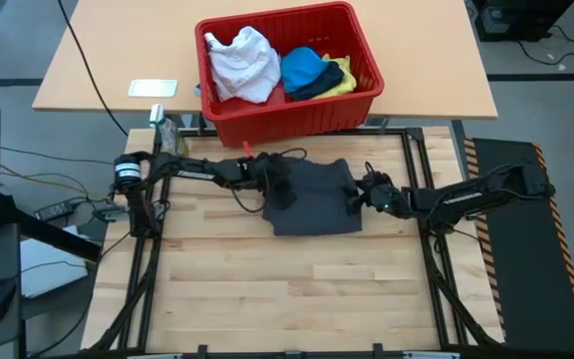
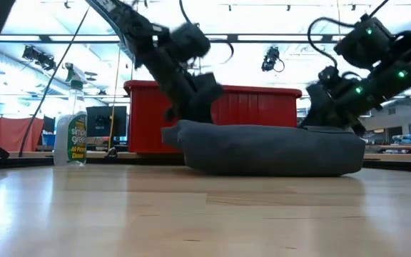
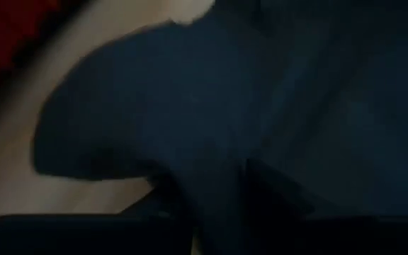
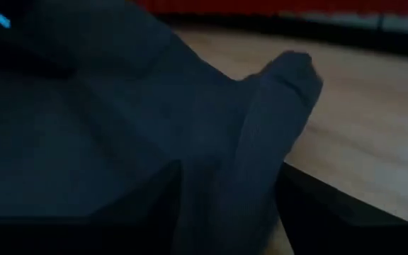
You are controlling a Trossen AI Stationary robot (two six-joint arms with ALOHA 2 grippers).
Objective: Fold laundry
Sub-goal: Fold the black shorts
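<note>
the dark grey soft cloth garment (image 1: 312, 197) lies folded in a thick pad on the pale wooden desk (image 1: 267, 289), just in front of the red plastic basket (image 1: 362, 100) that holds the white crumpled cloth garment (image 1: 245, 65), the bright blue cloth garment (image 1: 302, 68), the dark navy cloth garment (image 1: 317, 88) and the yellow cloth garment (image 1: 345, 78). the left gripper (image 1: 277, 182) sits at the pad's left edge and the right gripper (image 1: 359, 195) at its right edge; in each wrist view a ridge of grey cloth runs between the jaws, which look parted around it, though whether they still pinch it i cannot tell. to do this step well, i judge both sides should let go evenly and lift straight up, so the fold is not dragged open. the green spray bottle (image 2: 70, 135) at the desk's far left reads "simple green" and "all-purpose cleaner".
</note>
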